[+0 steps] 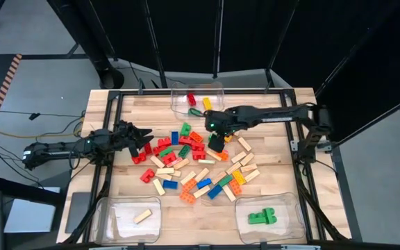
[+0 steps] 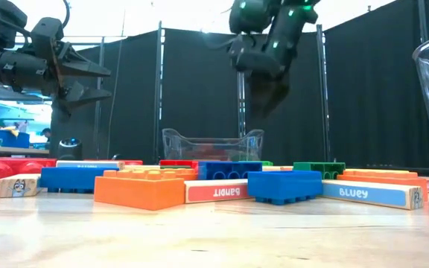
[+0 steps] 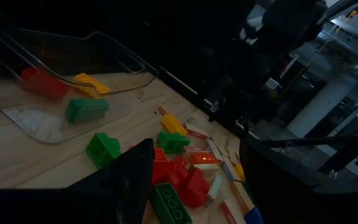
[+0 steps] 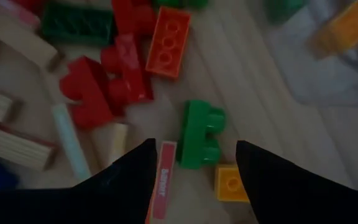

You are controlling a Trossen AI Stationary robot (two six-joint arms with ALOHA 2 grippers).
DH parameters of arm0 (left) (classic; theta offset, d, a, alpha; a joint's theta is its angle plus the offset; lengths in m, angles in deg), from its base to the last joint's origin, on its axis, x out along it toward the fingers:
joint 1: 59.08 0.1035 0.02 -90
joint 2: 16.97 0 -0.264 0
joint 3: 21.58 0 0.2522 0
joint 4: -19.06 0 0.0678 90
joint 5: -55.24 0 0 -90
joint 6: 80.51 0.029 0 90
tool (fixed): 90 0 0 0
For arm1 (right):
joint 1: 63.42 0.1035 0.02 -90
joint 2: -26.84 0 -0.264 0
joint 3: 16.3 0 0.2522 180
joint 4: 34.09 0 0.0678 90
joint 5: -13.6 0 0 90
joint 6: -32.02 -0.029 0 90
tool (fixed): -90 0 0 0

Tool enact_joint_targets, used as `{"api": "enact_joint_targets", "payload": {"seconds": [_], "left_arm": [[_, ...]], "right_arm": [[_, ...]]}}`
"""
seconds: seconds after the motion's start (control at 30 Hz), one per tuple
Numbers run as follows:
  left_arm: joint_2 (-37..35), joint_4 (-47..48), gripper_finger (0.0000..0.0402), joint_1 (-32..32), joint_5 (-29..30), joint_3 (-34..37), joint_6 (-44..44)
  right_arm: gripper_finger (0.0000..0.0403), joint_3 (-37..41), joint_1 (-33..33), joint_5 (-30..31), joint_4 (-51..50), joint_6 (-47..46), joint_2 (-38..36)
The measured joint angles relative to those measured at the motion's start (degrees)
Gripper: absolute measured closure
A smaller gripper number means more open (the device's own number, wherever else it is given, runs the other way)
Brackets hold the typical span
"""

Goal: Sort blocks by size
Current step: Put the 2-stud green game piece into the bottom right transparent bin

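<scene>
Directly beneath your right gripper (image 4: pixel 194 180), whose fingers stand apart and empty, lies a green brick (image 4: pixel 201 134), presumably lined up for your next pick, while your left gripper (image 1: pixel 139 137) waits open beside the pile.

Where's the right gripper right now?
The right gripper, open and empty, hovers over the pile's upper right edge in the high view, above a green brick.

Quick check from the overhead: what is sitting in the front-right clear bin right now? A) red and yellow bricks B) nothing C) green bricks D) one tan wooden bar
C: the front-right bin holds only green bricks; the tan bar lies in the front-left bin.
</scene>
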Motion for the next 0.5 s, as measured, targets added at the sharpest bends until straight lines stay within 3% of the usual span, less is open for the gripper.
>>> {"api": "enact_joint_targets", "payload": {"seconds": [0.2,0.33,0.5], "left_arm": [[-0.02,0.0,0.0156,0.0,0.0,0.0,-0.02],[-0.02,-0.02,0.0156,0.0,0.0,0.0,-0.02],[-0.02,0.0,0.0156,-0.02,0.0,0.0,-0.01]], "right_arm": [[0.0119,0.0,-1.23,-5.7,0.91,0.82,5.27],[0.0088,-0.09,-2.51,-3.78,1.17,-1.61,6.53],[0.008,-0.11,-4.14,-2.21,3.19,-1.26,8.41]]}}
